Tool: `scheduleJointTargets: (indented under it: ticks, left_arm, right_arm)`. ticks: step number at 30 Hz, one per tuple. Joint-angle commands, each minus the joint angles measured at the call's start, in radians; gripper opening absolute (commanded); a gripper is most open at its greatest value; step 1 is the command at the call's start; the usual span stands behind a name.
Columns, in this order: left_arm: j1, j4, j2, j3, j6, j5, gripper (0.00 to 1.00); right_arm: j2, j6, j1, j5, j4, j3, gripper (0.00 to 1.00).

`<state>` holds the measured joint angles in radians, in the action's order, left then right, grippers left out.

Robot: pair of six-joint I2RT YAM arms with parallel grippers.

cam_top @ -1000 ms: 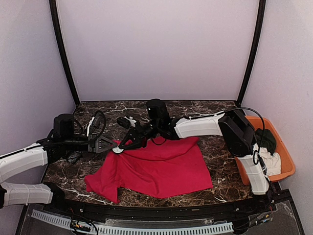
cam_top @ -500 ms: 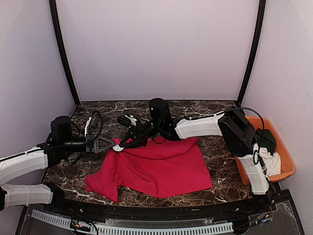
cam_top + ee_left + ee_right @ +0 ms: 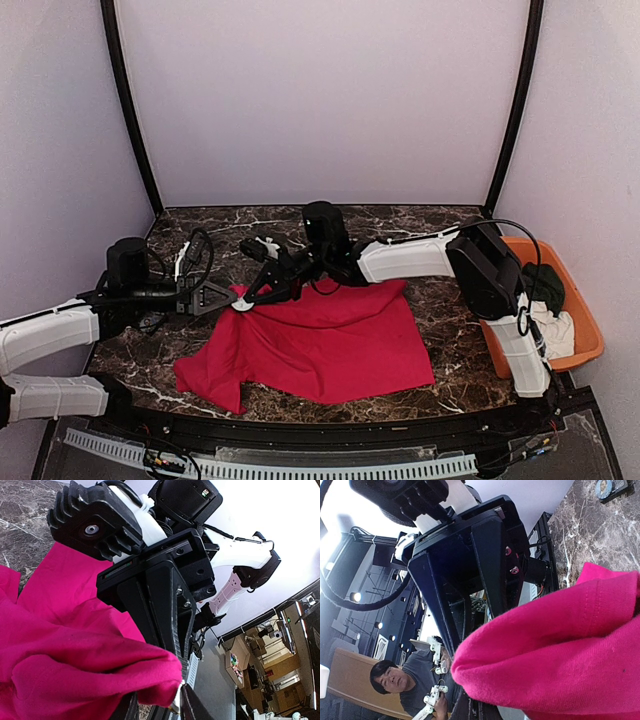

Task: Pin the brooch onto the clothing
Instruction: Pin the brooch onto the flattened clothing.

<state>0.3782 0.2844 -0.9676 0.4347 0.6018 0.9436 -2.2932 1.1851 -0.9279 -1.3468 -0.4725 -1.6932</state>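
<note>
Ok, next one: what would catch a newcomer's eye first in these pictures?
The bright red T-shirt lies sprawled across the dark marble table. At its far-left corner the left pincer and right pincer meet tip to tip, the right one pinching a raised fold. An orange bin holding a dark garment and a white cloth sits at the table's right edge.
</note>
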Motion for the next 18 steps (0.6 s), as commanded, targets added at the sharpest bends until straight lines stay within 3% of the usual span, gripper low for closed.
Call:
scheduleJointTargets:
  ticks: [1,18]
  left_arm:
    - [-0.005,-0.021,0.007,0.017,-0.025,0.016,0.27]
    - [-0.005,-0.024,-0.008,0.020,-0.034,0.026,0.27]
  right_arm:
    - [-0.021,-0.066,-0.005,-0.006,0.058,-0.052,0.00]
    - [-0.035,-0.186,-0.012,0.014,0.242,-0.115,0.00]
